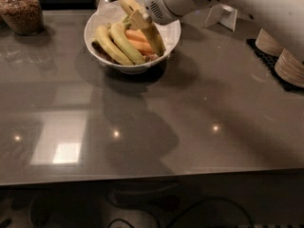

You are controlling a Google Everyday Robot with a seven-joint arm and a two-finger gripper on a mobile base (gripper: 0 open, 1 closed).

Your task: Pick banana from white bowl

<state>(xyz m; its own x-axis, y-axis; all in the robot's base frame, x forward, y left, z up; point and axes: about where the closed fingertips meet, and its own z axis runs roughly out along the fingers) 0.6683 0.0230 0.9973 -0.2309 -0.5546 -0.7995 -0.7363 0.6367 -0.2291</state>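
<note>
We see the gripper (pixel 141 19) at the back part of the white bowl (pixel 101 19), just over the fruit, with the thick white wrist reaching in from the right side. Its jaws look pressed onto the banana (pixel 153 34) near the middle of it. One beige finger lies across the peel; the other finger is hidden behind.

The banana stands tilted. Its upper end is above the far rim, and its lower end is down inside the bowl, beside the orange sticks (pixel 137 42). So the banana is gripped, we judge, but it is not yet out of the bowl.

To do this step well, we think the lift must go straight upward and slowly, until the low end passes the rim. The two fatter bananas (pixel 116 44) lie just to the left and must not be dragged along. The peel is smooth and the fruit is soft, so we should hold firmly but not crush it. A sideways pull could tip the bowl on the grey table (pixel 190 118), so we move aside only after the banana is free.
</note>
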